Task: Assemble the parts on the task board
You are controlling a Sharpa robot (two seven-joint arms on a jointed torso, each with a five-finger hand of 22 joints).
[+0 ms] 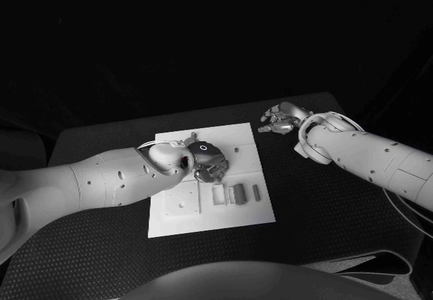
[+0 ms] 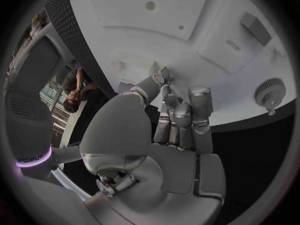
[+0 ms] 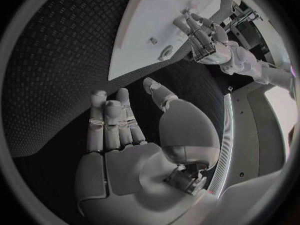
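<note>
Table is what I am watching first: a dark top with a fine raised diamond pattern, sitting in a room that is showing as plain black around it from the head view. The white board is lying in the middle of it, slightly turned, with its long sides running away from me. My left hand is hovering over the middle of the board, fingers pointing down toward the plate; in the left wrist view the fingers are lying close side by side and bent, the thumb is standing a little apart, and I am seeing nothing between them. Just beside that hand, toward me, two small grey parts are lying beside white open frames on the board, the wider on the left and a narrow bar on the right. A square raised plate with small holes is sitting to their left. In the left wrist view I am also seeing a round ribbed knob near the board's edge and a small block farther along it. My right hand is hanging over the bare table, off the board's far right corner and well apart from the parts; its fingers are partly curled, thumb apart, holding nothing.
</note>
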